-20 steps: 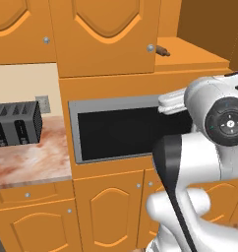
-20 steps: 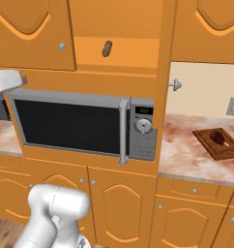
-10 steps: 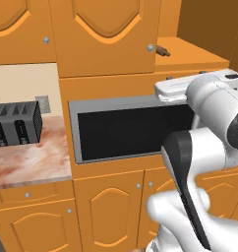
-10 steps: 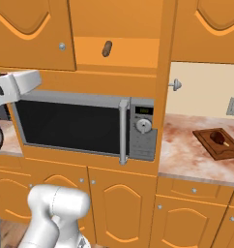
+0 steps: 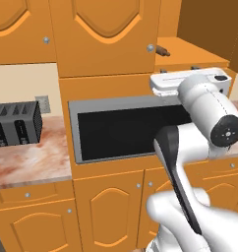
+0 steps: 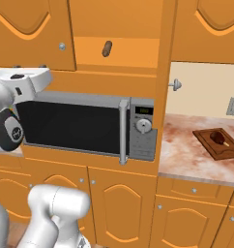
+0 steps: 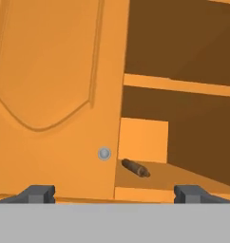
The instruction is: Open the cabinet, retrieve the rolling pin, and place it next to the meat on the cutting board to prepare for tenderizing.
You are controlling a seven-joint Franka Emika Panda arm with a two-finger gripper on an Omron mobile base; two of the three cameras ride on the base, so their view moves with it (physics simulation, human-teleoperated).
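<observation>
The cabinet's left door (image 7: 55,95) stays shut, its silver knob (image 7: 104,153) just left of the open right half. The rolling pin (image 7: 136,167) lies on the bottom shelf inside, also seen as a rolling pin (image 5: 163,50) and end-on as a rolling pin (image 6: 107,48). My gripper (image 7: 114,194) is open and empty, below and in front of the shelf, pointing at it. The white hand (image 5: 190,81) hovers before the microwave's top edge. The cutting board (image 6: 219,143) lies on the right counter with the meat (image 6: 217,137) on it.
The steel microwave (image 6: 90,128) sits under the cabinet. The open right cabinet door (image 6: 165,72) stands edge-on, its knob (image 6: 176,85) sticking out over the counter. A black toaster (image 5: 15,123) stands on the left marble counter (image 5: 32,165). Lower orange doors run below.
The hand has swung to the right and slightly up, closer to the open cabinet. The jaws have stayed wide. Nothing else has moved.
</observation>
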